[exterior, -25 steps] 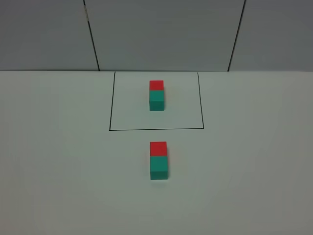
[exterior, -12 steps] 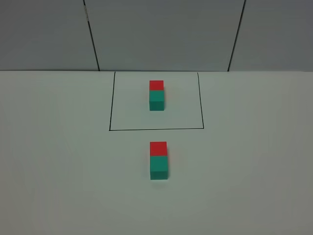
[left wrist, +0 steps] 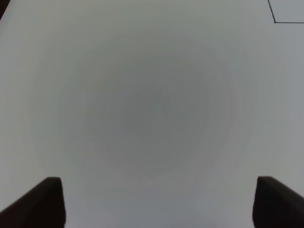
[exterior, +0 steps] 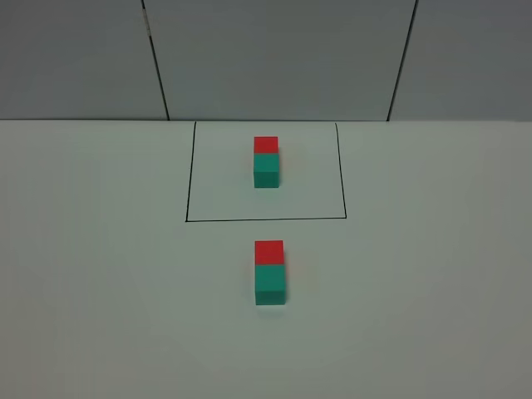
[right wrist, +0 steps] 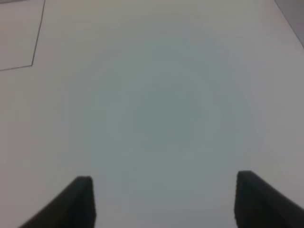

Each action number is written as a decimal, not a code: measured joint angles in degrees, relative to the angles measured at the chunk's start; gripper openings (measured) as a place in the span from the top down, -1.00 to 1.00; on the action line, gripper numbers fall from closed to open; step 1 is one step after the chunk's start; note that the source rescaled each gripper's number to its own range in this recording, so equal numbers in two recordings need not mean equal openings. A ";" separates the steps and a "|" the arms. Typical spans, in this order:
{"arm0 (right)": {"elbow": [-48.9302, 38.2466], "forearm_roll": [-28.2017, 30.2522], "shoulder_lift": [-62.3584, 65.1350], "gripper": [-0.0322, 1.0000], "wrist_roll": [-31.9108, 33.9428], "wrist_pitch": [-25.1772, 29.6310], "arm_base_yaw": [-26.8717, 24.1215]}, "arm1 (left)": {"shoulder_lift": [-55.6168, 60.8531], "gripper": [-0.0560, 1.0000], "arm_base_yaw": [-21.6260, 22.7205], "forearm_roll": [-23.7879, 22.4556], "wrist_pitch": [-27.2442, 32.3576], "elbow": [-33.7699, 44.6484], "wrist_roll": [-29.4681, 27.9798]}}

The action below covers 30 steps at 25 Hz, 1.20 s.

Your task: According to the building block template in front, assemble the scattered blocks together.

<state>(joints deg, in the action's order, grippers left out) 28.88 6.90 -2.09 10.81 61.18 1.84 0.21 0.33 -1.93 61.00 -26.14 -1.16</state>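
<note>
The template pair stands inside the black drawn rectangle (exterior: 266, 219): a red cube (exterior: 266, 145) touching a teal-green cube (exterior: 266, 169) in front of it. Nearer, outside the frame, the loose red cube (exterior: 268, 252) and the loose teal-green cube (exterior: 270, 283) touch in the same order. Neither arm shows in the exterior high view. My left gripper (left wrist: 156, 199) is open and empty over bare table. My right gripper (right wrist: 164, 199) is open and empty over bare table. No cube shows in either wrist view.
The white table (exterior: 100, 291) ends at a grey panelled wall (exterior: 274, 58) behind the rectangle. A corner of the drawn rectangle shows in the left wrist view (left wrist: 274, 21) and in the right wrist view (right wrist: 32, 64).
</note>
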 joint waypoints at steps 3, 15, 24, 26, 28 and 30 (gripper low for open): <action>0.00 0.00 0.00 -0.19 0.00 0.00 0.00 | 0.00 -0.75 0.00 0.00 0.00 0.00 0.00; 0.00 0.00 0.00 -0.19 0.00 0.00 0.00 | 0.00 -0.75 0.00 0.00 0.00 0.00 0.00; 0.00 0.00 0.00 -0.19 0.00 0.00 0.00 | 0.00 -0.75 0.00 0.00 0.00 0.00 0.00; 0.00 0.00 0.00 -0.19 0.00 0.00 0.00 | 0.00 -0.75 0.00 0.00 0.00 0.00 0.00; 0.00 0.00 0.00 -0.19 0.00 0.00 0.00 | 0.00 -0.75 0.00 0.00 0.00 0.00 0.00; 0.00 0.00 0.00 -0.19 0.00 0.00 0.00 | 0.00 -0.75 0.00 0.00 0.00 0.00 0.00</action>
<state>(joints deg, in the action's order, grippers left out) 28.88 6.90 -2.09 10.81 61.18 1.84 0.21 0.33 -1.93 61.00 -26.14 -1.16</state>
